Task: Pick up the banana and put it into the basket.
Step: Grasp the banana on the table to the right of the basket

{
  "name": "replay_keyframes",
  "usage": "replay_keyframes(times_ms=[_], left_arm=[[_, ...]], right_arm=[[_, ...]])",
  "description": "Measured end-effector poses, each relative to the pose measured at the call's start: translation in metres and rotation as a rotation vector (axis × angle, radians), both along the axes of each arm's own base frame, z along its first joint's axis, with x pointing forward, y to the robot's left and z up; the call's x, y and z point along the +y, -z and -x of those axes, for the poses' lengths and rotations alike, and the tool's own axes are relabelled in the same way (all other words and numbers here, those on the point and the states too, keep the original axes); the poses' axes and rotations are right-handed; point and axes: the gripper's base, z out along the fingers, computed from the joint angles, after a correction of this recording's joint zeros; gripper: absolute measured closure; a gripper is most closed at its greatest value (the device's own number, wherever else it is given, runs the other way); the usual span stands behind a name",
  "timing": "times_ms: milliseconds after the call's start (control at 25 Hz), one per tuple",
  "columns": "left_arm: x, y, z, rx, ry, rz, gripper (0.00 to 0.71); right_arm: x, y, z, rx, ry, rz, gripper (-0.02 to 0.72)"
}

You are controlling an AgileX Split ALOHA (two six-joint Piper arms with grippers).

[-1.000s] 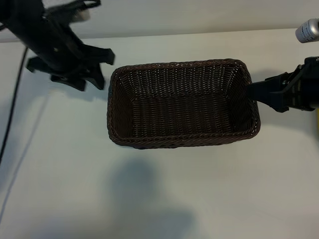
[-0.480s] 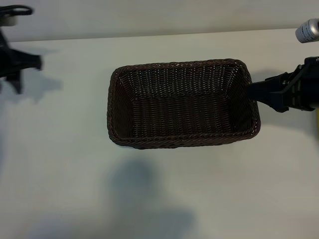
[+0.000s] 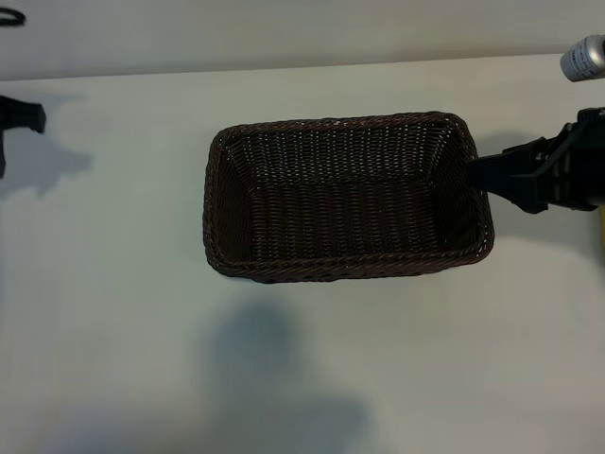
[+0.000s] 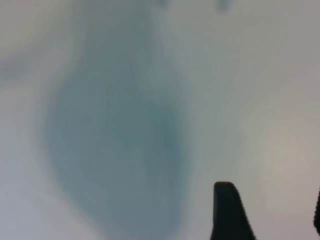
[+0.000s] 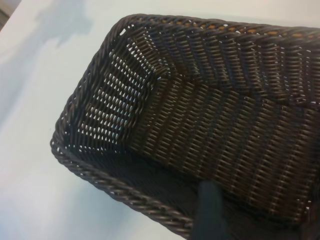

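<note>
The dark brown wicker basket (image 3: 345, 194) stands in the middle of the table with nothing inside it. The banana is out of view. My right gripper (image 3: 475, 174) hovers at the basket's right end, open, its fingertips just over the braided rim (image 5: 125, 192). One dark finger (image 5: 209, 212) shows above the near wall with nothing in the jaws. Only a small part of the left arm (image 3: 21, 115) shows at the table's far left edge. The left gripper (image 4: 272, 215) is open over bare table, with one finger (image 4: 227, 212) visible.
A silver cylinder (image 3: 584, 57) stands at the back right corner. A thin yellow strip (image 3: 602, 227) shows at the right edge behind the right arm; I cannot tell what it is. The pale table (image 3: 284, 378) stretches in front of the basket under a soft shadow.
The left arm has swung from beside the basket's far left corner out to the view's left edge. The right gripper and the basket have not moved.
</note>
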Motion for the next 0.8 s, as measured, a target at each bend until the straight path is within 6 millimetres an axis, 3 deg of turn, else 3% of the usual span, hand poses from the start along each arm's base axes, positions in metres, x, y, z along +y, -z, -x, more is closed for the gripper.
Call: replay_keyframes(times_ms=[320,520,800], left_arm=[[-0.014,-0.068,0.041,-0.211,0.074,0.127,0.264],[-0.016,-0.104,0.077,-0.339,0.106,0.133,0.264],[-0.018,-0.096,0.151,-0.367,0.108,0.136,0.264]], right_arm=[[0.000,0.000,0.000,0.000,0.000,0.000,0.162],[0.000,0.000,0.000,0.000,0.000,0.000,0.162],[0.000,0.000,0.000,0.000,0.000,0.000,0.162]])
